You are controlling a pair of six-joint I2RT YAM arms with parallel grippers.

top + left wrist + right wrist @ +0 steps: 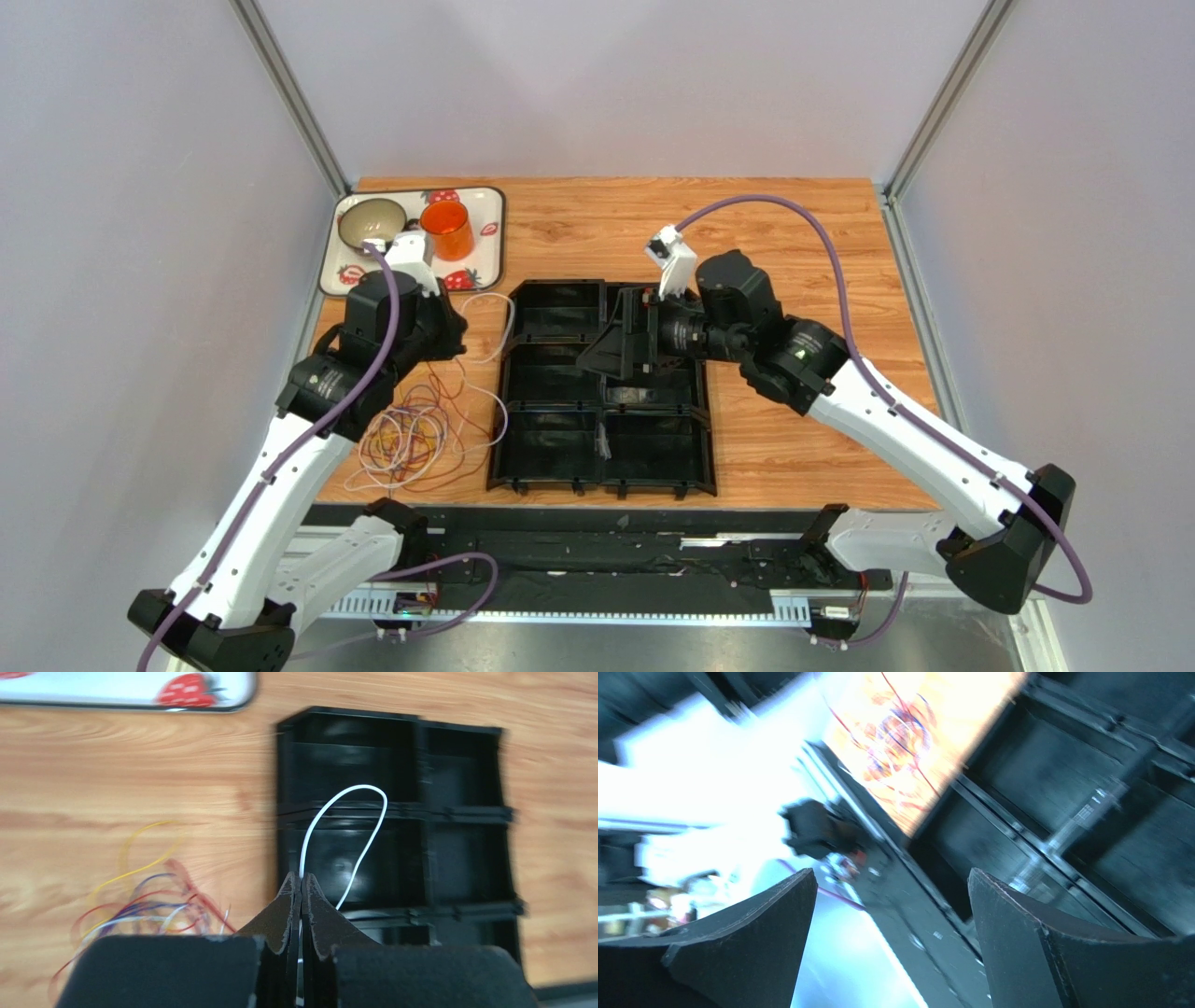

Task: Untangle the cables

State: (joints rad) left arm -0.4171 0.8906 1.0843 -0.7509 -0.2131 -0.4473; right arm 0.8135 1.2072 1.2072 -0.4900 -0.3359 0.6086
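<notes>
A tangle of thin red, yellow-orange, blue and white cables (414,434) lies on the wooden table, left of the black compartment tray (561,483). My left gripper (456,336) is shut on one white cable (379,812). In the left wrist view, that cable loops out from the closed fingertips (312,889) over the black tray (456,812), and the tangle (140,896) lies to the left. My right gripper (617,357) hovers over the black tray, open and empty (892,875). The tangle (899,735) shows blurred beyond it.
A white strawberry-print tray (484,203) at the back left holds a bowl (372,220) and an orange cup (448,228). Its edge shows in the left wrist view (196,693). Grey walls and metal posts close in the table's sides.
</notes>
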